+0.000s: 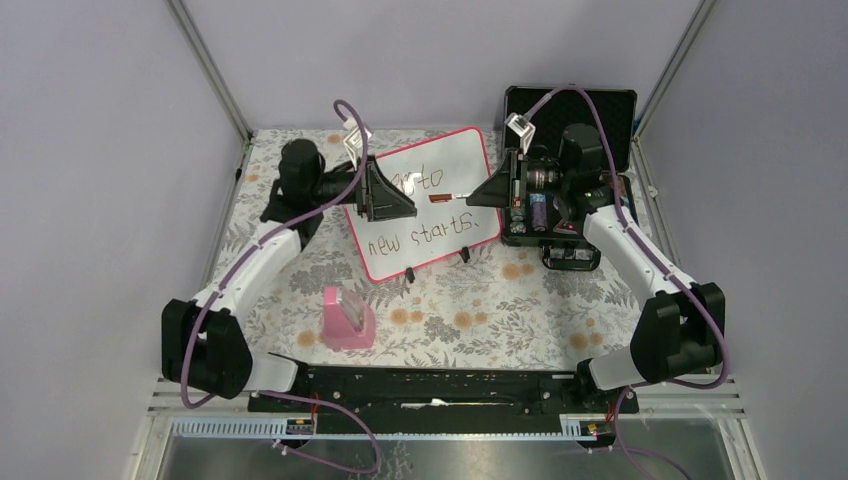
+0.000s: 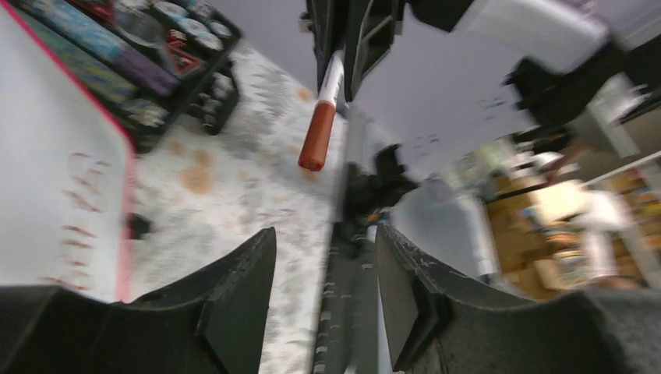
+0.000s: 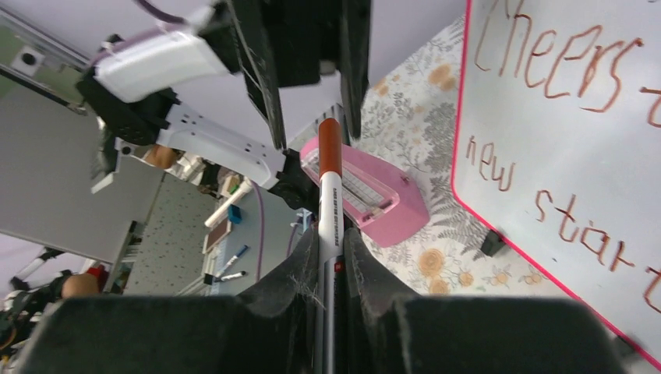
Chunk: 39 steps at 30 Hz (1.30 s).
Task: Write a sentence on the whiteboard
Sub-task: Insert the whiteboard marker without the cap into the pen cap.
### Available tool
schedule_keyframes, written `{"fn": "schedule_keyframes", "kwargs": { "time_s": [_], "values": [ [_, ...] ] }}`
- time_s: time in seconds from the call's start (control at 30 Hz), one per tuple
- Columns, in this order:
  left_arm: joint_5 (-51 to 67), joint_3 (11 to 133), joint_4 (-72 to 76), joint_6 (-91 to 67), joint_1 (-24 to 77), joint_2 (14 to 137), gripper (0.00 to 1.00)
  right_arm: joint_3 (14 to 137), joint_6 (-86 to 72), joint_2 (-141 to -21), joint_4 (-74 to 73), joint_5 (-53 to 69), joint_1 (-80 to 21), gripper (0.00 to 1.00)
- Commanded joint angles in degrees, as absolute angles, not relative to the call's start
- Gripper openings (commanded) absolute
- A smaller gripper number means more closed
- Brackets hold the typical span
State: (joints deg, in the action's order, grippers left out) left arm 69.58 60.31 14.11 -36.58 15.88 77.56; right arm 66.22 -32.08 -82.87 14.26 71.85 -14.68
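Roughly central on the floral table (image 1: 500, 300) lies the glossy white, pink-framed rectangular whiteboard (image 1: 440, 215) bearing a thin handwritten sentence (image 1: 420, 240). At nine o'clock the left gripper (image 1: 409, 206) gapes empty; at three, the right gripper (image 1: 476, 193) clamps a white, orange-capped marker (image 1: 447, 197).

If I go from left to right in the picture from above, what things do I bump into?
Pink block → left gripper → marker → right gripper → black case.
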Motion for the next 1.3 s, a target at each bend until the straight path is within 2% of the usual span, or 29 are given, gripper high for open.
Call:
{"fn": "schedule_keyframes", "kwargs": {
  "time_s": [0.0, 0.47, 0.8, 0.93, 1.1, 1.2, 1.27],
  "values": [
    [74.3, 55.4, 56.9, -72.3, 16.2, 77.1, 0.51, 64.8, -48.1, -81.3, 33.4, 75.3, -16.1, 0.00],
    [74.3, 53.6, 54.7, -70.2, 17.2, 75.4, 0.51, 64.3, -47.4, -81.3, 32.7, 76.2, -20.6, 0.00],
    [73.4, 55.6, 44.4, -63.1, 18.5, 75.7, 0.47, 64.7, -46.7, -81.0, 31.1, 76.3, -21.9, 0.00],
    [73.4, 55.6, 44.1, -63.0, 18.6, 75.5, 0.35, 65.5, -42.4, -80.9, 25.5, 75.6, -22.3, 0.00],
    [73.7, 55.8, 41.7, -60.0, 19.3, 75.3, 0.13, 69.4, -30.2, -81.1, 9.6, 72.5, -24.1, 0.00],
    [73.3, 56.6, 37.5, -56.5, 19.5, 75.2, 0.00, 70.3, -28.1, -81.2, 7.2, 71.8, -24.9, 0.00],
    [72.9, 56.9, 35.0, -54.9, 19.6, 75.3, 0.00, 70.7, -27.8, -81.5, 6.7, 71.6, -25.3, 0.00]
  ]
}}
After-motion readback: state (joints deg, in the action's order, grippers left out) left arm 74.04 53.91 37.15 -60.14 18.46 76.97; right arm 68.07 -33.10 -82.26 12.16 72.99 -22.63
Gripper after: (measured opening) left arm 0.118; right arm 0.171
